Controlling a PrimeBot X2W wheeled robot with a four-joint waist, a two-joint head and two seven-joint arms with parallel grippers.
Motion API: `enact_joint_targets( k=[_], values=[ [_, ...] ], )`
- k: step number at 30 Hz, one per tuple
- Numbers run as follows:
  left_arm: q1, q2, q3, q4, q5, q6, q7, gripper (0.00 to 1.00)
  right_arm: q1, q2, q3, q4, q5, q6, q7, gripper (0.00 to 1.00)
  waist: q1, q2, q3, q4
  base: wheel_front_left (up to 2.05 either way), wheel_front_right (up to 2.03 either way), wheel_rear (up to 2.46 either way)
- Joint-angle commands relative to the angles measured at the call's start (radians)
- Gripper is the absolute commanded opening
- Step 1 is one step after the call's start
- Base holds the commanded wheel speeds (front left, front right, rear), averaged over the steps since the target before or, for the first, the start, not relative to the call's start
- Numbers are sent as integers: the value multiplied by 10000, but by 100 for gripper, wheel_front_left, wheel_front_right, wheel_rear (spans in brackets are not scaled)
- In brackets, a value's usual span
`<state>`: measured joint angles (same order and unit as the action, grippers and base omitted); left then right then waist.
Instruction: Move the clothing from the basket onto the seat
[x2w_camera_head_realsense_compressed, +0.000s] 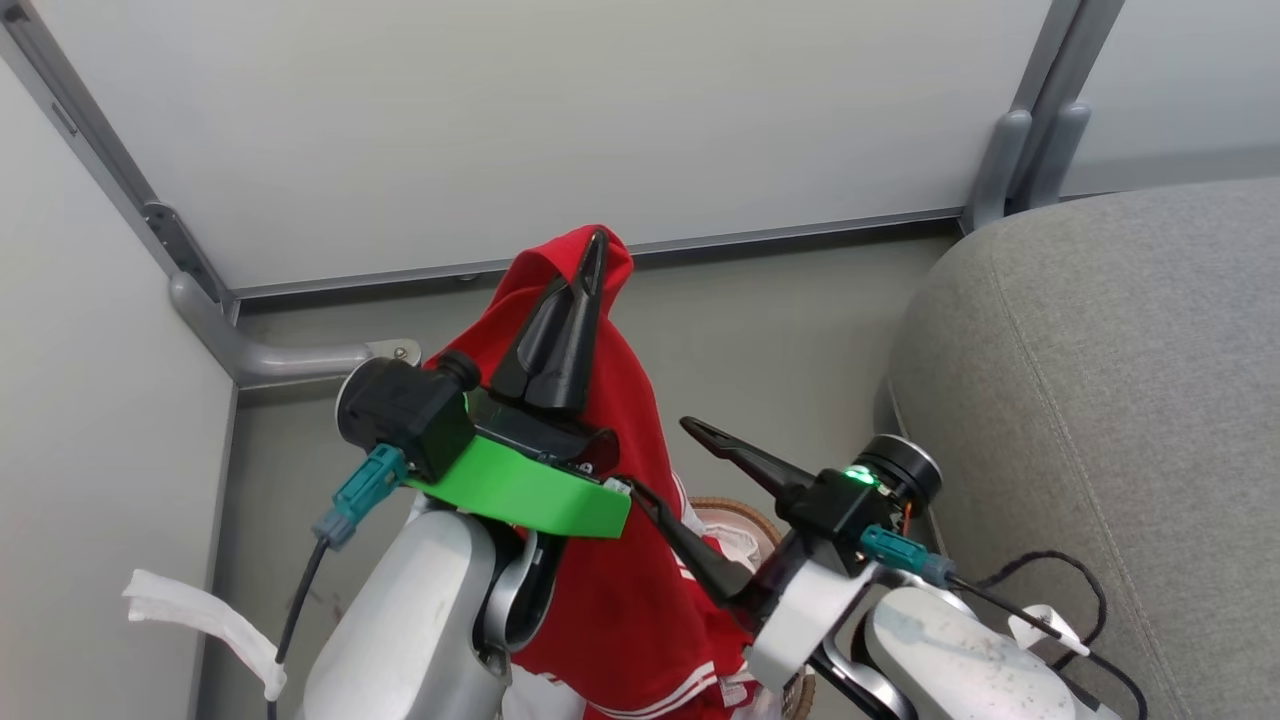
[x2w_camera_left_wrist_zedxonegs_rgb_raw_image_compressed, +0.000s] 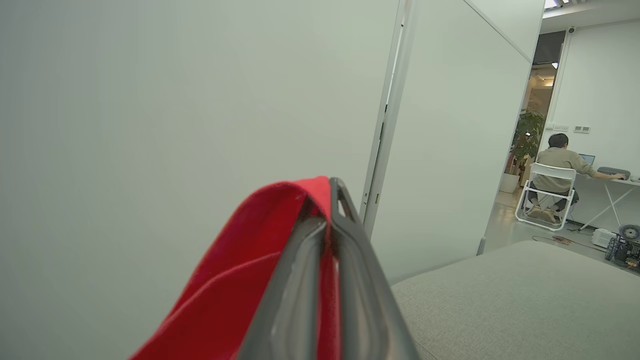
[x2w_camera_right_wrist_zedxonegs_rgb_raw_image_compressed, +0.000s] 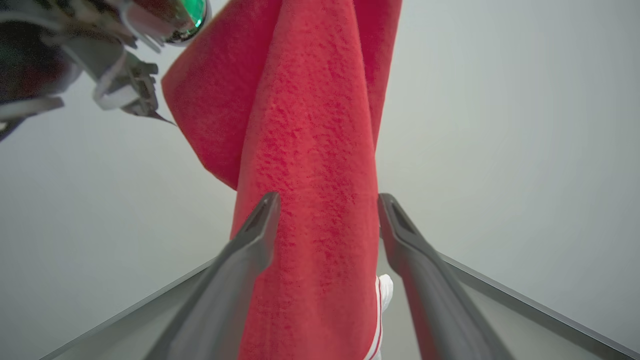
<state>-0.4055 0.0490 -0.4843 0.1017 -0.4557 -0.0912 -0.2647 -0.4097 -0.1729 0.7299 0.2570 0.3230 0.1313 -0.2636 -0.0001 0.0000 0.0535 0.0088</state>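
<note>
A bright red garment (x2w_camera_head_realsense_compressed: 610, 600) with white-striped trim hangs in the air, pinched at its top by my left gripper (x2w_camera_head_realsense_compressed: 597, 250), which is shut on the clothing. The left wrist view shows those closed fingers (x2w_camera_left_wrist_zedxonegs_rgb_raw_image_compressed: 327, 200) with red cloth (x2w_camera_left_wrist_zedxonegs_rgb_raw_image_compressed: 235, 280) draped over them. My right gripper (x2w_camera_head_realsense_compressed: 660, 455) stands open lower down. In the right wrist view its two fingers (x2w_camera_right_wrist_zedxonegs_rgb_raw_image_compressed: 328, 200) flank the hanging cloth (x2w_camera_right_wrist_zedxonegs_rgb_raw_image_compressed: 310, 125) without pressing it. A bit of the basket's brown woven rim (x2w_camera_head_realsense_compressed: 745, 515) peeks out behind the garment. The grey seat (x2w_camera_head_realsense_compressed: 1100, 400) lies to the right.
White partition panels with a grey metal frame (x2w_camera_head_realsense_compressed: 290, 355) close off the back and left. A white cloth strip (x2w_camera_head_realsense_compressed: 200, 610) hangs at the lower left. Black cables (x2w_camera_head_realsense_compressed: 1060, 570) trail over the seat's edge. Far off, a person (x2w_camera_left_wrist_zedxonegs_rgb_raw_image_compressed: 557, 160) sits on a white chair.
</note>
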Motion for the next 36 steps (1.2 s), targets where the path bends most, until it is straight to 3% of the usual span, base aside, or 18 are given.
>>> enact_joint_targets(
  k=[1,9,19,27,36],
  values=[
    [-166,31,-40,-19,-73,53,4,0,-229,48,209,22,91,-10,-17,100,1,0,71,104,0,0,0],
    [-344,27,-483,-71,-187,154,4,0,-926,509,688,1155,-290,-10,-17,100,1,0,188,418,0,0,0],
    [-499,27,-1204,-226,-426,249,4,0,-987,1115,-109,3059,-1338,-10,-17,100,1,0,244,882,0,0,0],
    [-600,27,-1673,-291,-568,254,4,0,-959,1202,-666,3326,-1823,-10,-17,100,1,0,252,1120,0,0,0],
    [-736,27,-2300,-463,-728,287,4,0,-905,1198,-476,3255,-1629,-10,-17,100,1,0,273,1385,0,0,0]
  ],
)
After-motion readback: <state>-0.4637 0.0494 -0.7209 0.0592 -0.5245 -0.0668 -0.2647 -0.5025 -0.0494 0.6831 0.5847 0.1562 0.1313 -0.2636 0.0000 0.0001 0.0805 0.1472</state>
